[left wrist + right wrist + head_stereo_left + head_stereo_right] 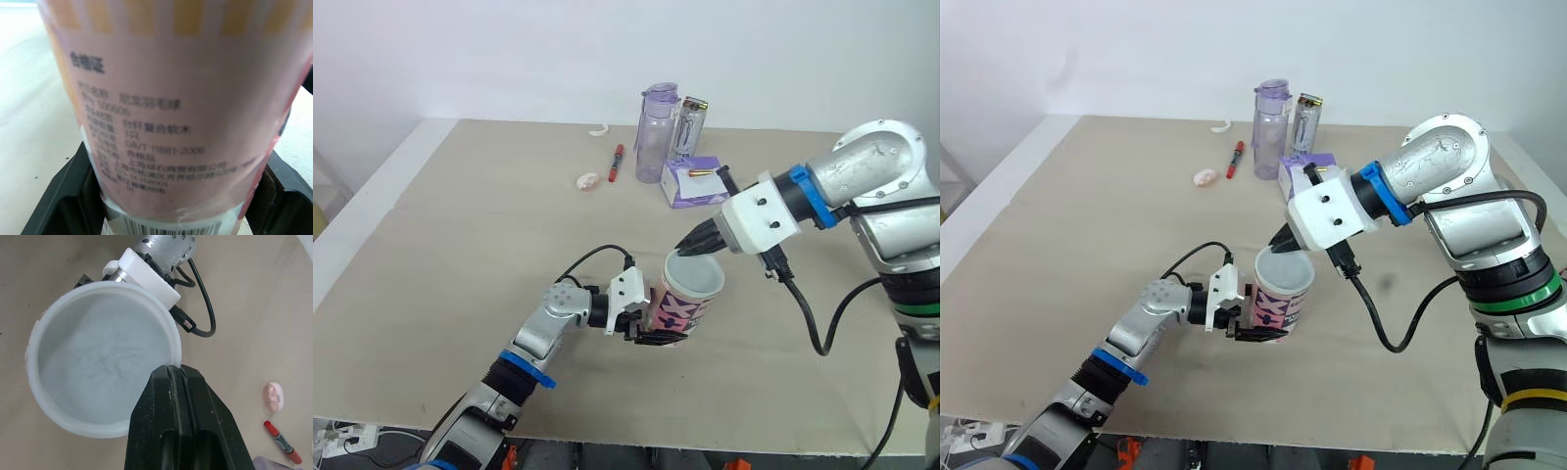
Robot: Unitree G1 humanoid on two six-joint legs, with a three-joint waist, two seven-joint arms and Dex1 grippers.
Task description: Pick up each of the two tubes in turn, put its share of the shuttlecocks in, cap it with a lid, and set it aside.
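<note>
From the head camera, the tube (pixel 685 305) stands upright on the table (pixel 460 255), near the front edge at the middle. The left gripper (pixel 658 331) is clamped around its lower part. The right gripper (pixel 682 249) comes in from the right, its tip at the far rim of the white lid (pixel 697 276) on the tube. A clear bottle (pixel 656 132) and a red pen (pixel 617 163) stand well behind.

In the left wrist view, black fingers (pixel 63 196) grip both sides of the printed label.

In the right wrist view, the right gripper's two fingers are pressed together with nothing between them, touching the lid's rim.
</note>
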